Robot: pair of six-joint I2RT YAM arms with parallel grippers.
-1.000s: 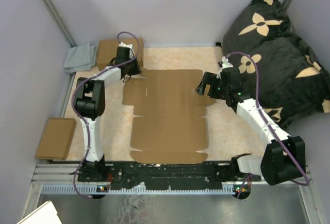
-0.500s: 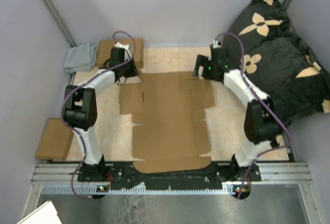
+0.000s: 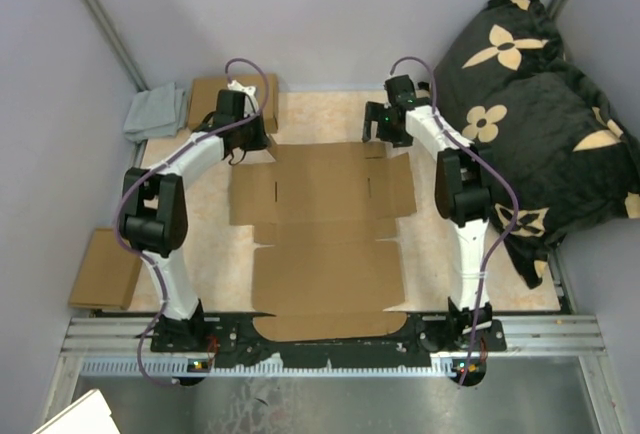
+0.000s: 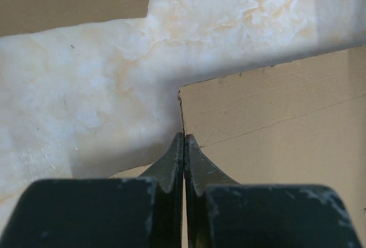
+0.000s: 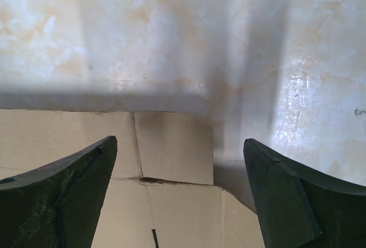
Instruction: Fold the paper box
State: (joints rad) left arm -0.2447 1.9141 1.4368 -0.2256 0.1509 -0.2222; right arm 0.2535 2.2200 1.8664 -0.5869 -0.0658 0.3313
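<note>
The paper box (image 3: 320,234) lies flat and unfolded on the marbled tabletop, its near edge over the arms' base rail. My left gripper (image 3: 262,142) is at its far left corner. In the left wrist view the jaws (image 4: 184,137) are shut, their tips at the notch where the cardboard's edge (image 4: 269,122) turns, and the edge is pinched between them. My right gripper (image 3: 374,134) hovers over the far right corner. It stands wide open (image 5: 179,140), with the corner tab of the paper box (image 5: 171,151) below and between its fingers.
A folded cardboard box (image 3: 212,100) and a grey cloth (image 3: 155,112) lie at the far left. Another flat box (image 3: 108,267) lies at the left edge. A black flowered cushion (image 3: 540,104) fills the right side. Grey walls close in the table.
The right arm has swung from the blank's right side to its far right corner. The blank has slid toward the near edge. The left gripper has closed.
</note>
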